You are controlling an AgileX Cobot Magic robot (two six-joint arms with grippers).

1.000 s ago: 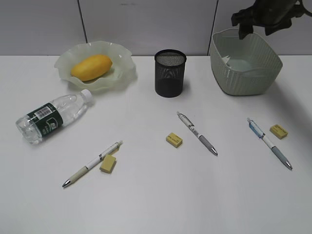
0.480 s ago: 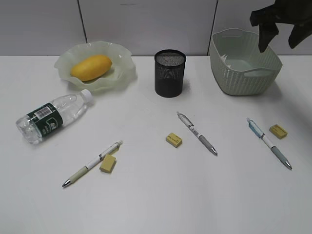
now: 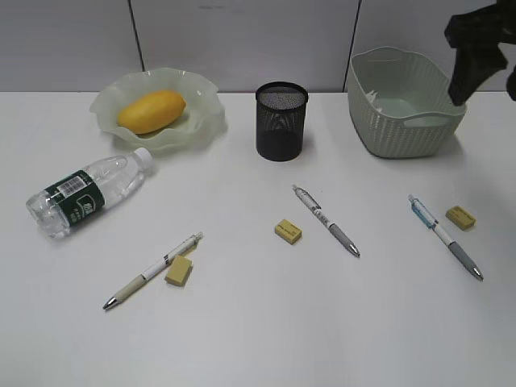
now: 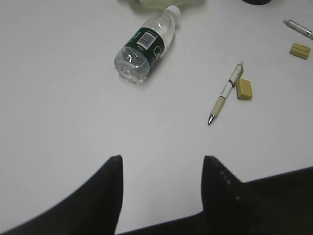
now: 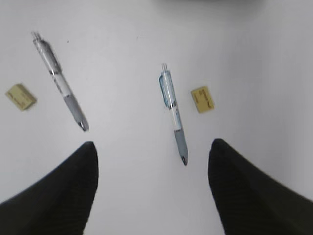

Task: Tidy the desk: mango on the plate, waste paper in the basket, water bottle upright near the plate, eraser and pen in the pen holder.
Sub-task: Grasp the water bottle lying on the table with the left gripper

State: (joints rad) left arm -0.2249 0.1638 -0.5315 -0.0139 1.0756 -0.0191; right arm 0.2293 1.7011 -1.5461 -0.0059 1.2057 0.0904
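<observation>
In the exterior view, the mango [image 3: 151, 110] is seen lying on the plate [image 3: 109, 105], the water bottle [image 3: 87, 192] on its side on the table [image 3: 258, 322], and the pen holder [image 3: 281, 120] beside the basket [image 3: 403, 121], over whose right edge the right tool [image 3: 484, 60] is held.

In the left wrist view, the left tool [image 4: 161, 188] is seen spread and empty above bare table.

In the right wrist view, the right tool [image 5: 151, 188] is spread, empty, above a blue pen [image 5: 173, 112] and an eraser [image 5: 202, 99].

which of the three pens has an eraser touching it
The cream-barrelled pen at front left; its eraser lies right against it. The other two pens have clear gaps to theirs.
</observation>
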